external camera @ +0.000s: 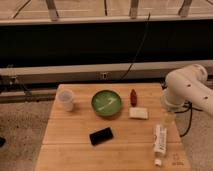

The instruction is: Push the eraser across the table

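Note:
The eraser (138, 113) is a small white block lying flat on the light wooden table (70, 131), right of centre and just right of the green bowl (106, 103). My white arm (186, 86) comes in from the right edge. The gripper (167, 117) hangs at the table's right side, a short way right of the eraser and apart from it, above the top end of a long white tube (159, 140).
A clear plastic cup (65, 100) stands at the back left. A small red object (133, 96) stands behind the eraser. A black phone-like slab (101, 135) lies front of centre. A small mark (176, 162) sits at the front right corner. Cables hang behind.

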